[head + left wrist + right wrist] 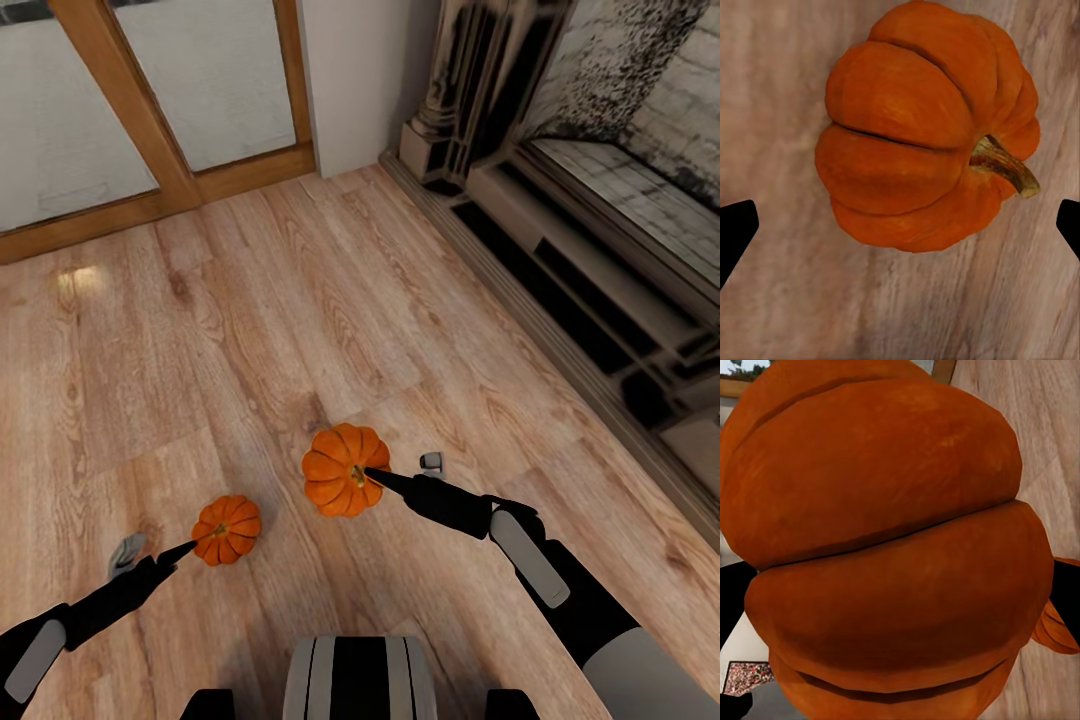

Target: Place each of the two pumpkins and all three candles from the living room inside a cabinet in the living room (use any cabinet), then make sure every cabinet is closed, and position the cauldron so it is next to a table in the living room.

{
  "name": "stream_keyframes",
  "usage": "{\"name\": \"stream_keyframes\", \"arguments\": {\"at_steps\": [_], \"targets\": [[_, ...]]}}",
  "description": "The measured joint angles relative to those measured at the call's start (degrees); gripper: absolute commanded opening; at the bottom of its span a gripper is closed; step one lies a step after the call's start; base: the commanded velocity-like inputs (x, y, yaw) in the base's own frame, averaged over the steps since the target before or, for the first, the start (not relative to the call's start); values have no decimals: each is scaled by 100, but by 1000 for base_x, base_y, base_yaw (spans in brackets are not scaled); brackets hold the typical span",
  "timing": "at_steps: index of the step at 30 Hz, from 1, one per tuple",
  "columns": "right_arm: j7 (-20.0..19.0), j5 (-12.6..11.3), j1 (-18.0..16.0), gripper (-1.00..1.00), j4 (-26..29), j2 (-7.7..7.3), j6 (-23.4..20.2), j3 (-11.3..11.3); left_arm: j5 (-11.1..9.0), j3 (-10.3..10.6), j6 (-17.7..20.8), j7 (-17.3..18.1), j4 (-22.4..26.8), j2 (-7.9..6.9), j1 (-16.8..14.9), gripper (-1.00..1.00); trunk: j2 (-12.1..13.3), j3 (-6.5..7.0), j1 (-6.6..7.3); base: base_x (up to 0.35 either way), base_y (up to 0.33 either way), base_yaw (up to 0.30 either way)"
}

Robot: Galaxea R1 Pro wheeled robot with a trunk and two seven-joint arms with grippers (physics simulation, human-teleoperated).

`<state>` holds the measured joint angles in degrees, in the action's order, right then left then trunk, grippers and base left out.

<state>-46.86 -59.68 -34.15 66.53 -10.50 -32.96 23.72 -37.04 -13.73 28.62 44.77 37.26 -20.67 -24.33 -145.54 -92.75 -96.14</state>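
Two orange ribbed pumpkins show over the wood floor. The smaller-looking pumpkin (227,529) (922,142) lies on the floor with its stem sideways. My left gripper (157,550) is open just short of it, fingers spread wide on either side of its near edge. The other pumpkin (345,483) (892,547) looks larger and nearer the head camera. My right gripper (400,468) is shut on this pumpkin, and a dark fingertip (731,600) presses its side. In the right wrist view it sits right against the camera.
Light plank floor (250,330) stretches ahead. A glass door with a wooden frame (150,120) stands at the back left. A pale wall corner (350,80) is behind. Along the right side runs a low pale structure with dark openings (560,290) and an ornate column (470,90).
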Motion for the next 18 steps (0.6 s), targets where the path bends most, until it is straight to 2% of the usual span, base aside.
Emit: {"name": "stream_keyframes", "arguments": {"at_steps": [4, 18], "targets": [[0, 0, 0, -100, 0, 0, 0, 0, -14, -62, 1, -353, -6, 0, 0, 100, 0, 0, 0, 0, 0, 0], [0, 0, 0, -100, 9, 0, 0, 6, -9, -100, 2, -571, -21, 16, 0, 100, 0, 0, 0, 0, -35, 0]]}}
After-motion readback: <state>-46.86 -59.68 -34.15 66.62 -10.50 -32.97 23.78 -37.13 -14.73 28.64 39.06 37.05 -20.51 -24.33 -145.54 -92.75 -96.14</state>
